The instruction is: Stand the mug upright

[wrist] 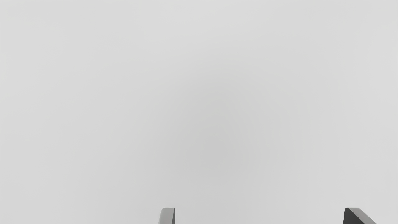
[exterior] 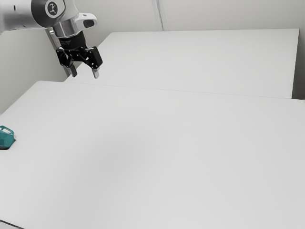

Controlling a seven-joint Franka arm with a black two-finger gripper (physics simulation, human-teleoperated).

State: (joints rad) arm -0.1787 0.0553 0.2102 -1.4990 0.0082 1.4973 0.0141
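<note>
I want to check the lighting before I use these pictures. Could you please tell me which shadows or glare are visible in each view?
Exterior view: even, pale light; a faint, soft-edged dark patch on the table, small glints on the black pincer. Wrist view: a broad, soft grey patch on the table, paler toward the sides; no strong glare there.

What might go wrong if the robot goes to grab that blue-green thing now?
The open gripper is up high and well away from the blue-green thing, so it might come down in the wrong spot and pinch nothing, or bump the table. Also, part of the blue-green thing is cut off at the exterior view's left edge, so its shape is hard to judge and the grip might be clumsy.
</note>
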